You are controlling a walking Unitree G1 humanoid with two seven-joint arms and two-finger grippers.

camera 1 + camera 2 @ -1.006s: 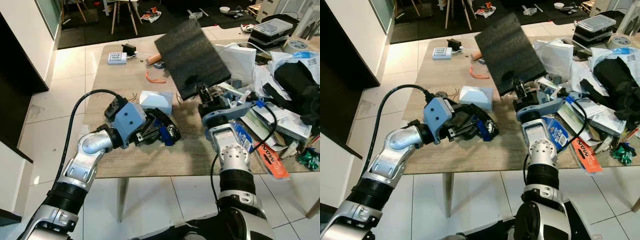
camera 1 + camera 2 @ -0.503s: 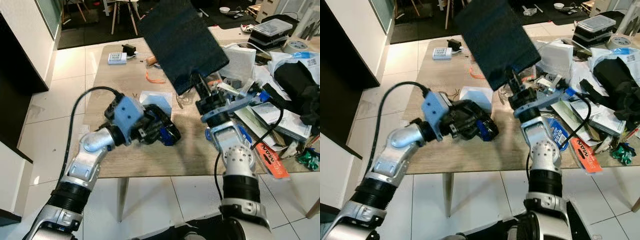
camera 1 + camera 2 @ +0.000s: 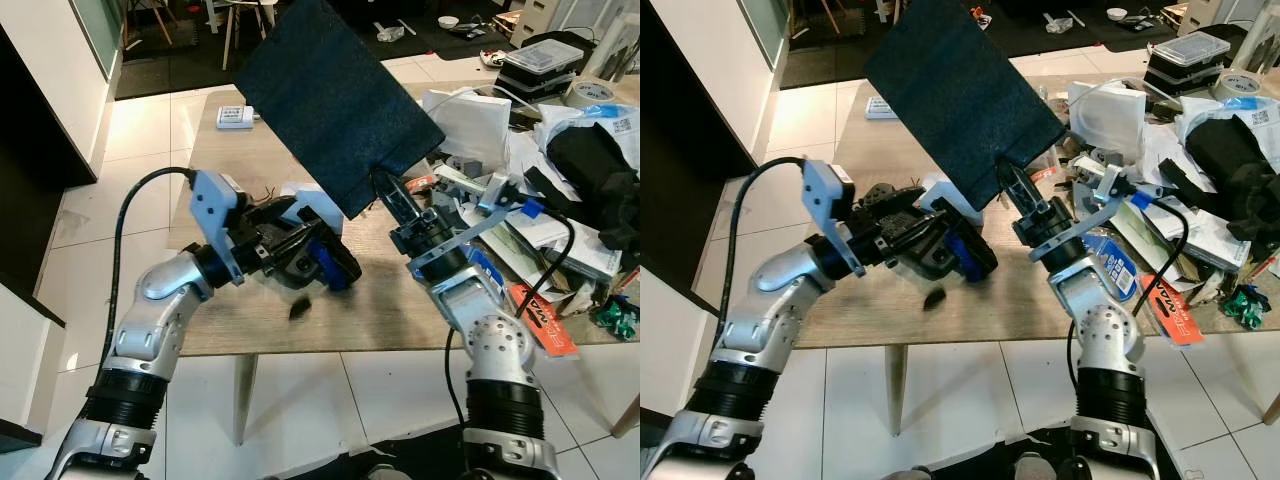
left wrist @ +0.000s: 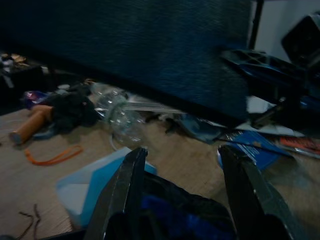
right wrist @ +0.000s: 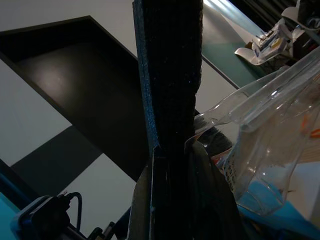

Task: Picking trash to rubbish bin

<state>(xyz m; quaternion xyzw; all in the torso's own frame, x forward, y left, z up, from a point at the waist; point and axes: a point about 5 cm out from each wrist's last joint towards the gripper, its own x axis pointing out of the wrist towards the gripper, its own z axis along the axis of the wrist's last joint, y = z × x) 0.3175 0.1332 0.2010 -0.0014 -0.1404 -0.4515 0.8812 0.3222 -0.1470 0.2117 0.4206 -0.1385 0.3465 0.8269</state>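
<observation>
**Left eye view: dark foam sheet held up over a cluttered table**

Largest thing in sight is the wooden table (image 3: 250, 160), its right half buried under papers, bags and boxes. Raised above it is a big dark foam sheet (image 3: 330, 95), tilted and fanning up and away from the right gripper (image 3: 385, 190), which pinches the sheet's lower corner. In the right wrist view the 2 black fingers (image 5: 145, 200) sit tight against either face of the sheet's edge, with a crumpled clear plastic piece (image 5: 265, 135) just beside them.

Next down in size is a white bag (image 3: 470, 115), beyond the right gripper and partly behind the sheet's edge. On the far side of the right arm lies a black bundle of cloth (image 3: 600, 170).

The left gripper (image 3: 300, 250) is well above the table's near side, its fingers set a moderate way apart around a black and blue crumpled bag (image 3: 325, 265). The left wrist view shows those 2 fingers (image 4: 125, 190) straddling the bag's dark mass without my being able to say they press it. Just past the left gripper is a pale blue box (image 3: 315, 200).

Smaller bits: an orange band (image 4: 52, 156) lies flat on the wood farther out from the left gripper, and a small dark scrap (image 3: 298, 309) is falling through the air, just short of the bag.
</observation>
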